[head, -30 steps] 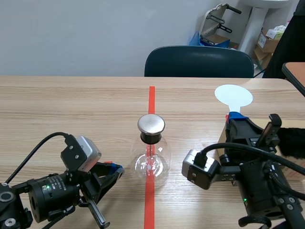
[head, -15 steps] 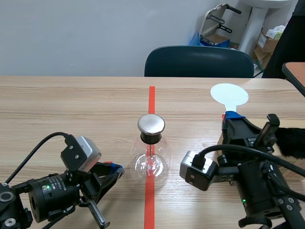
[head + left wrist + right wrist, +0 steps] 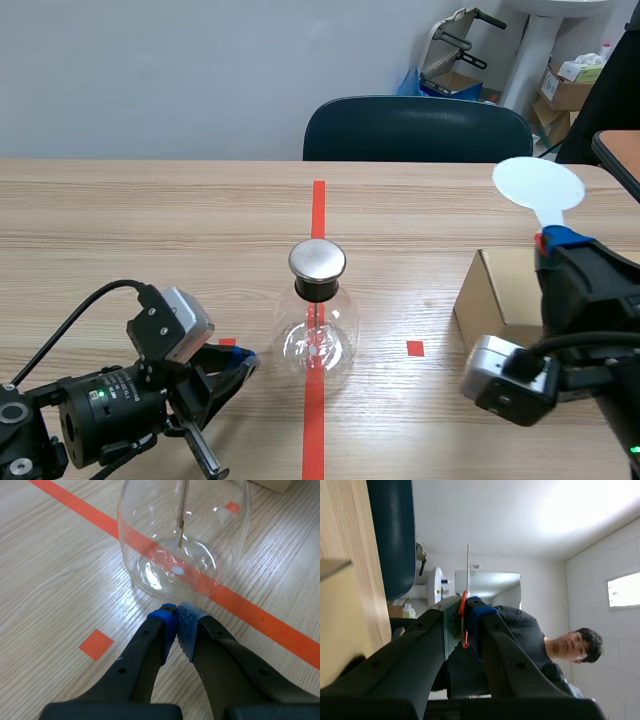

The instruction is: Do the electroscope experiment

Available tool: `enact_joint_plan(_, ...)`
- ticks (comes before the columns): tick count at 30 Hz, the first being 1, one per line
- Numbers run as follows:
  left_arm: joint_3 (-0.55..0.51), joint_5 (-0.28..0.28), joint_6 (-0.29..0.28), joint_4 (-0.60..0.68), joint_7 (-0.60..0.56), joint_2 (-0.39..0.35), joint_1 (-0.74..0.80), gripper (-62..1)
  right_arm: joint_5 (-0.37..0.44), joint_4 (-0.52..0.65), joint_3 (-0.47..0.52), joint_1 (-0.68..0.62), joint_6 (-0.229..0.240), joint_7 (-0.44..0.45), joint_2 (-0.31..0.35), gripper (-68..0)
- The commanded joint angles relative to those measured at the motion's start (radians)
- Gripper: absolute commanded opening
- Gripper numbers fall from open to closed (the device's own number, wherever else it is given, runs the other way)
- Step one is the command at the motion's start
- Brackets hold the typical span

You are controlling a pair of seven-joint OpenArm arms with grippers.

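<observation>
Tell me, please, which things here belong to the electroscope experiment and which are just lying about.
Belonging to the job: glass electroscope flask with its metal cap; white disc paddle, held in the right gripper.
Lying about: cardboard box; dark chair.

- Glass flask (image 3: 317, 330) is standing mid-table on the tape line, blocking the centre.
- Left gripper (image 3: 176, 616), fingertips together, is lying just beside the flask's base.
- Cardboard box (image 3: 498, 292) is taking up the right side.
- Right gripper (image 3: 562, 243) is clamping a white paddle (image 3: 538, 187) flat above the box.
- Table (image 3: 150, 220) is lying open left of and behind the flask, and the flask-to-box gap is passable.
</observation>
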Motion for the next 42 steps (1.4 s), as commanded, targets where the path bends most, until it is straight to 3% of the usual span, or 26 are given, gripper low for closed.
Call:
enact_joint_plan(1,-0.01,-0.008,0.005,0.011,-0.069,-0.032,0.0,-48.9,0.032,0.009,0.048,-0.021,-0.058,0.056,-0.025,-65.6)
enact_joint_plan(4,-0.01,-0.04,0.005,0.027,-0.109,-0.072,0.009,-41.3,0.071,0.009,0.165,-0.064,-0.058,0.199,-0.087,-65.6)
enact_joint_plan(11,-0.01,-0.092,0.004,0.162,-0.239,-0.221,0.121,-41.2,0.222,-0.005,0.393,-0.083,-0.058,0.565,-0.225,-65.6)
enact_joint_plan(15,-0.01,-0.146,-0.013,0.266,-0.338,-0.339,0.224,-41.2,0.343,-0.038,0.478,-0.076,-0.058,0.755,-0.259,-65.6)
enact_joint_plan(17,-0.01,-0.175,-0.035,0.312,-0.388,-0.396,0.274,-40.9,0.362,-0.073,0.5,-0.064,-0.058,0.8,-0.261,-65.6)
enact_joint_plan(21,-0.01,-0.225,-0.049,0.388,-0.474,-0.49,0.365,-32.0,0.4,-0.153,0.533,-0.032,-0.058,0.866,-0.261,-65.6)
enact_joint_plan(24,-0.01,-0.238,-0.064,0.425,-0.521,-0.545,0.416,-31.6,0.412,-0.21,0.557,0.007,-0.058,0.888,-0.26,-65.6)
enact_joint_plan(26,-0.01,-0.237,-0.082,0.439,-0.565,-0.573,0.446,-27.8,0.408,-0.243,0.571,0.034,-0.058,0.886,-0.259,-65.7)
enact_joint_plan(29,-0.01,-0.237,-0.09,0.456,-0.595,-0.592,0.477,-24.8,0.381,-0.29,0.584,0.067,-0.058,0.882,-0.254,-65.7)
enact_joint_plan(37,-0.01,-0.229,-0.089,0.462,-0.61,-0.622,0.52,-24.6,0.269,-0.397,0.603,0.112,-0.058,0.809,-0.252,-65.7)
enact_joint_plan(42,-0.01,-0.169,-0.073,0.484,-0.606,-0.624,0.52,-24.6,0.192,-0.417,0.606,0.112,-0.058,0.741,-0.252,-65.8)
